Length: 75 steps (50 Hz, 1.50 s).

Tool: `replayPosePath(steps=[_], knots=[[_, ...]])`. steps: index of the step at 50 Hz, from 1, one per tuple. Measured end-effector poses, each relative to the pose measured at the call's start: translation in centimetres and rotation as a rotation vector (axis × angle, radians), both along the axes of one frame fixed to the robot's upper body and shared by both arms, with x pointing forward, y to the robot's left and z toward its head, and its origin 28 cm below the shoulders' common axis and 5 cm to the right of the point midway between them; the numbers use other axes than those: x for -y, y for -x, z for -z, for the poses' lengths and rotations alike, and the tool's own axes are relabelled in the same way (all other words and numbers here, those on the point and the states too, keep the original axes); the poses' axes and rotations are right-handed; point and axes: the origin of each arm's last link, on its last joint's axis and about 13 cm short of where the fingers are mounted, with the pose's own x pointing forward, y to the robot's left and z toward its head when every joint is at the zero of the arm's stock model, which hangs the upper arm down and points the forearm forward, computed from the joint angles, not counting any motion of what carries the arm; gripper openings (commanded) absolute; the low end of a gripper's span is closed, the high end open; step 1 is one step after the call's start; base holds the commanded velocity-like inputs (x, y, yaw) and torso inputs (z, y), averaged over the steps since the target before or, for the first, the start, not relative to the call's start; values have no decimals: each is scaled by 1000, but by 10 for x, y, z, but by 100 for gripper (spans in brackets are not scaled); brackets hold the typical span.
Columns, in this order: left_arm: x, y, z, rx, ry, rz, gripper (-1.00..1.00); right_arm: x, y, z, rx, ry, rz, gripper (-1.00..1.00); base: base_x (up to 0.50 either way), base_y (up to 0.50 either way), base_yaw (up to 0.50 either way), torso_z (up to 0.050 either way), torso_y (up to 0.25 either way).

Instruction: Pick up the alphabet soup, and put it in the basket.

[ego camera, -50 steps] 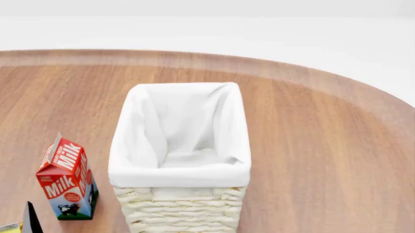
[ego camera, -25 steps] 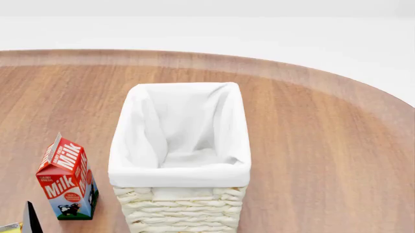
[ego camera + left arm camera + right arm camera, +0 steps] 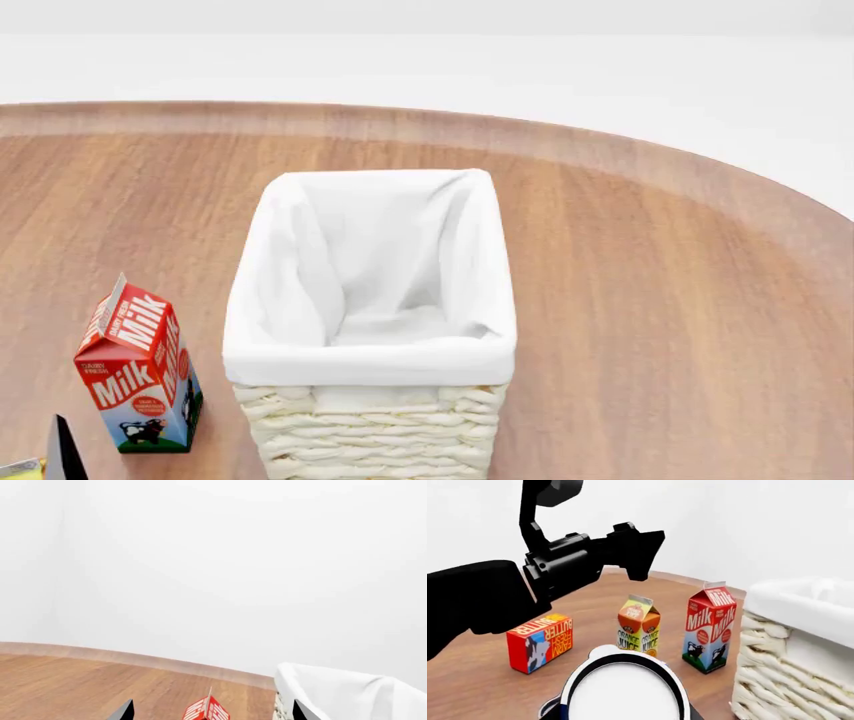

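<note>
Left gripper [image 3: 212,714] hangs with its two dark fingertips wide apart and nothing between them. We can see the right gripper's fingertips on either side of the alphabet soup, so they look closed on it.

The wooden table [image 3: 667,300] gives the most room. On the robot's right of the basket [image 3: 370,352] it lies bare out to its curved edge, and we judge that side the safest approach. The basket stands mid-table with its cloth-lined mouth open and nothing inside. Its tall wall is the main risk: a low carry could strike the wicker or snag the folded cloth.

The left arm [image 3: 560,565] reaches across above the cartons and could be clipped by a high swing.

On the basket's left, the milk carton [image 3: 138,365] stands near the wall, with the orange juice [image 3: 639,627] and the butter box [image 3: 539,642] beyond it. A sideways sweep would topple them.

The alphabet soup [image 3: 620,692] shows only its white lid, close under the right wrist camera and short of the cartons. The head view does not show it. If the grasp is loose, it may slip.
</note>
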Motion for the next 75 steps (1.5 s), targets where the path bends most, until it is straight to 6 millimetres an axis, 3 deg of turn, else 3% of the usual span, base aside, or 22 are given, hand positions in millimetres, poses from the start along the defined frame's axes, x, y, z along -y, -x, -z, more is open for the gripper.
replayPosePath(steps=[59,75], knots=[[-1,0,1,7,-6,2,100,10,-5,-11,22,-135,117,-100,0,0,0,0,0],[1,-1,1,7,-7,2,100,14,-6,-19,74,-253,161,-100,0,0,0,0,1]])
